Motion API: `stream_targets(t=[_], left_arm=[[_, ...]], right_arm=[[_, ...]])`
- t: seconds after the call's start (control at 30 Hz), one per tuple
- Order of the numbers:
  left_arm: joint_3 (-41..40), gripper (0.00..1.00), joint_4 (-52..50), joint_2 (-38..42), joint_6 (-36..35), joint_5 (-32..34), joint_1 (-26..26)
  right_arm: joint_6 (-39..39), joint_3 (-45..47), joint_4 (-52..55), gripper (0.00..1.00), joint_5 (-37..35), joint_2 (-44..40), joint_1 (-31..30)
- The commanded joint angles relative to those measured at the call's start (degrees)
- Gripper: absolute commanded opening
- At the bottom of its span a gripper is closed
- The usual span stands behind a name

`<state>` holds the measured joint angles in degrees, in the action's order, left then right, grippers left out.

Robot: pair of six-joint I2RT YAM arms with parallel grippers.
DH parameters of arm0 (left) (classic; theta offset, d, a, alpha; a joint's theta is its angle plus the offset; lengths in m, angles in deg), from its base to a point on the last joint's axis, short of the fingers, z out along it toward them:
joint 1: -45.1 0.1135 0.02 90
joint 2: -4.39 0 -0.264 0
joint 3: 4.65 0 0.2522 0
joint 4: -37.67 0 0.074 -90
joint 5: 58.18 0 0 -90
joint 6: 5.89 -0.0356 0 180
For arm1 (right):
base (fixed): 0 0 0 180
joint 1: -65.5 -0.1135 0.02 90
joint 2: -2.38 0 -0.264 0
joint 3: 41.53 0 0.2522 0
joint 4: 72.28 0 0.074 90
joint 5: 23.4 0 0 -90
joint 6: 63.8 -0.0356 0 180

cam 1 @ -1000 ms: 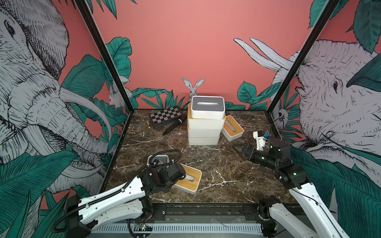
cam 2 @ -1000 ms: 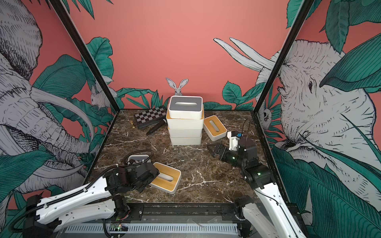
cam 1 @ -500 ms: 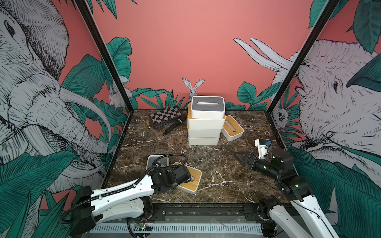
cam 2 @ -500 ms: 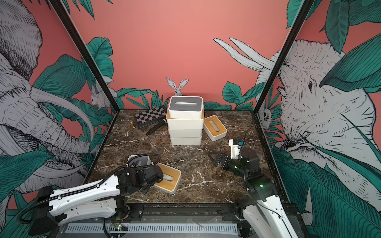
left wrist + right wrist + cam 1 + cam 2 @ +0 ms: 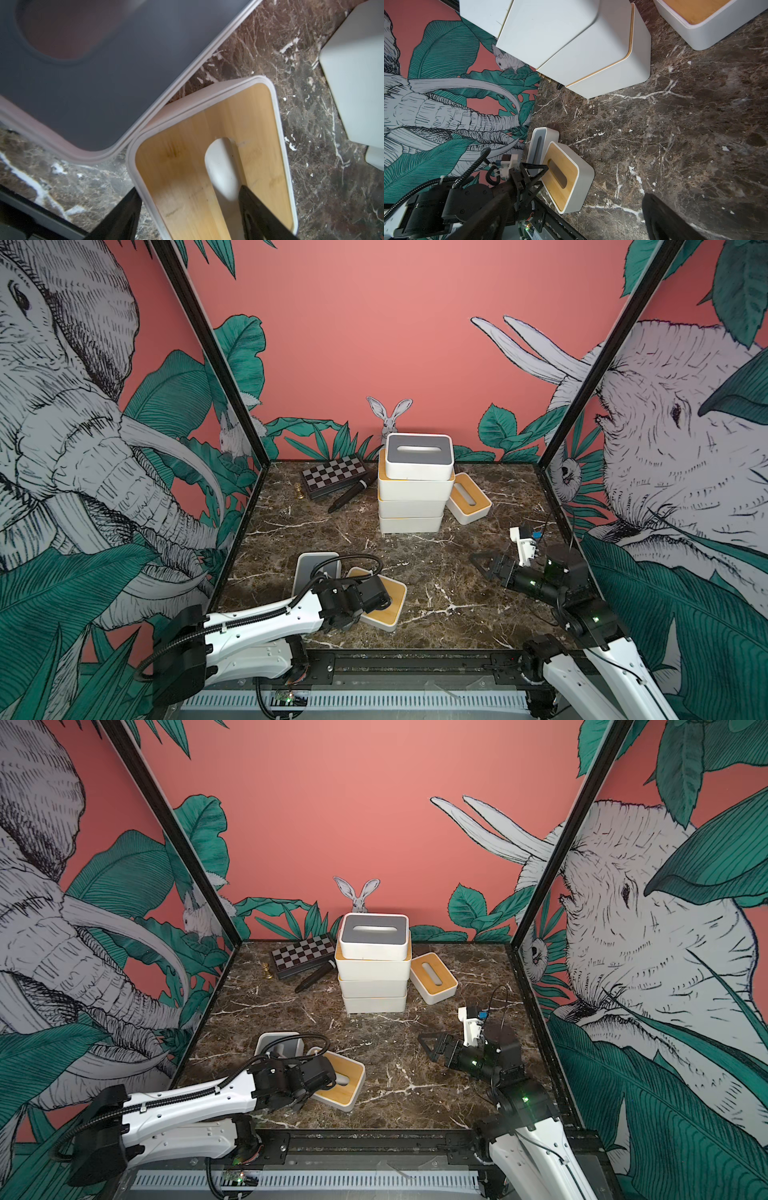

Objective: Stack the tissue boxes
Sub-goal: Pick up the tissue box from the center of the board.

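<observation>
A small tissue box with a bamboo lid [image 5: 394, 602] [image 5: 348, 1080] lies at the front left of the marble table. My left gripper [image 5: 189, 190] is down on it and open: one finger [image 5: 252, 207] stands in the oval slot, the other [image 5: 124, 209] is outside the white side wall. A grey-lidded box [image 5: 308, 572] [image 5: 99, 79] touches its far corner. At the back stands a stack of three bamboo-lidded boxes [image 5: 410, 506] with a grey-lidded box [image 5: 419, 456] on top. Another small bamboo box [image 5: 469, 497] lies beside the stack. My right gripper [image 5: 478, 562] [image 5: 573, 196] hovers open at the right, holding nothing.
A checkered chessboard case [image 5: 334, 475], a black marker [image 5: 349, 495] and a small gold chess piece [image 5: 298, 490] lie at the back left. Printed walls close in three sides. A black rail [image 5: 415, 659] runs along the front edge.
My left gripper has moved down onto the bamboo box, and its jaws have narrowed around one half of the lid. My right arm has drawn back toward the front.
</observation>
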<state>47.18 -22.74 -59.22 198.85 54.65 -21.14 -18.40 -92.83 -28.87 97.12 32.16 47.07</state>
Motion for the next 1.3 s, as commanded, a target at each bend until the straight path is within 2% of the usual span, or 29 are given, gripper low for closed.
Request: stream_targets(t=[0.0, 0.87, 0.97, 1.07, 1.27], left_arm=[[-1.6, 0.74, 0.2, -1.6, 2.8, 1.5, -0.3], [-6.1, 0.54, 7.5, -4.1, 6.1, 1.4, -0.3], [-5.3, 0.53, 8.5, -3.5, 5.3, 2.9, -0.3], [-5.3, 0.47, 12.2, -2.4, 4.9, 4.6, -0.3], [-3.1, 0.44, 14.5, -1.1, 4.6, 9.0, -0.2]], right_arm=[[0.3, 0.0, 0.4, 0.99, 0.9, -1.2, -0.3], [-1.1, 2.7, -2.4, 0.99, 2.1, -2.3, -0.4], [-1.3, 3.2, -3.1, 0.99, 2.2, -2.1, -0.4], [-1.5, 3.6, -4.2, 0.99, 2.6, -1.5, -0.4], [-2.0, 4.3, -7.0, 0.99, 3.4, 0.3, -0.4]])
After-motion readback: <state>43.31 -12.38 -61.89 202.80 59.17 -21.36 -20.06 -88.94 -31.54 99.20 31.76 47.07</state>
